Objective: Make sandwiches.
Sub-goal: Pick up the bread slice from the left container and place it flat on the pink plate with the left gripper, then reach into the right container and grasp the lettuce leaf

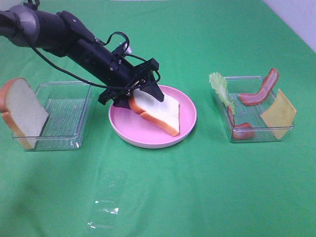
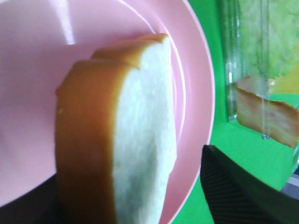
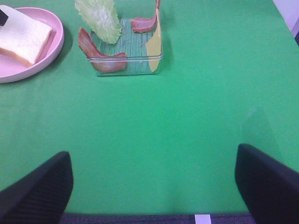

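Note:
A white bread slice [image 1: 158,111] with an orange-brown crust lies tilted on the round pink plate [image 1: 148,140]. My left gripper [image 1: 139,98] straddles the slice's far-left end with its jaws apart. In the left wrist view one dark finger [image 2: 238,191] stands off the bread [image 2: 140,140], with plate and green cloth showing between them. Another bread slice [image 1: 22,111] leans on the left clear tray [image 1: 64,123]. Lettuce [image 1: 219,86], bacon strips [image 1: 261,91] and a cheese square [image 1: 279,113] rest in the right tray [image 1: 256,131]. My right gripper [image 3: 154,186] hangs open over bare green cloth, short of that tray [image 3: 126,60].
A clear plastic sheet [image 1: 106,202] lies flat on the green cloth near the front. The white edge of the surface shows at the far right corner [image 1: 301,19]. The left arm's cable loops above the plate.

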`<state>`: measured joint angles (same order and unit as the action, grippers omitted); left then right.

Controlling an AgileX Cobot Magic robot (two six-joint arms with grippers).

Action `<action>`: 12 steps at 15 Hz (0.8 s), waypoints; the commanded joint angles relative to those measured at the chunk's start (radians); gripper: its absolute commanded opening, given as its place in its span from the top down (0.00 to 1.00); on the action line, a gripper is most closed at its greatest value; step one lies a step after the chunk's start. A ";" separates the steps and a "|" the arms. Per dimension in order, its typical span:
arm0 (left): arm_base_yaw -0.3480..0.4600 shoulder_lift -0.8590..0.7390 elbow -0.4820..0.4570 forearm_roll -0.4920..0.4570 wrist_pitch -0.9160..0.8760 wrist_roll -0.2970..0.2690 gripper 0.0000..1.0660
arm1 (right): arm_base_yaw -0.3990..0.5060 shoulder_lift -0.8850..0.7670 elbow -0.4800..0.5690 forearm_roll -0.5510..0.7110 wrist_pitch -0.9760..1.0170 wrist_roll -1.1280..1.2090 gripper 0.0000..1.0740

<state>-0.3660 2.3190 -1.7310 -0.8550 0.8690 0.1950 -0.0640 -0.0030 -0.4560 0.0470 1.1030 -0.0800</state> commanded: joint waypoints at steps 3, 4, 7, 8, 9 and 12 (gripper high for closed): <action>-0.029 -0.028 -0.182 0.413 0.186 -0.257 0.19 | -0.004 -0.027 0.003 0.002 -0.006 -0.012 0.17; -0.045 -0.028 -0.235 0.489 0.244 -0.281 0.13 | -0.004 -0.027 0.003 0.002 -0.006 -0.012 0.17; -0.064 -0.028 -0.410 0.649 0.431 -0.343 0.11 | -0.004 -0.027 0.003 0.002 -0.006 -0.012 0.17; -0.064 -0.051 -0.474 0.742 0.451 -0.358 0.12 | -0.004 -0.027 0.003 0.002 -0.006 -0.012 0.17; -0.060 -0.075 -0.480 0.804 0.451 -0.357 0.12 | -0.004 -0.027 0.003 0.002 -0.006 -0.012 0.17; 0.017 -0.156 -0.477 0.931 0.451 -0.352 0.12 | -0.004 -0.027 0.003 0.002 -0.006 -0.012 0.17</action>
<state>-0.3610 2.1800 -2.2060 0.0510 1.2110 -0.1510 -0.0640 -0.0030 -0.4560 0.0470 1.1030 -0.0800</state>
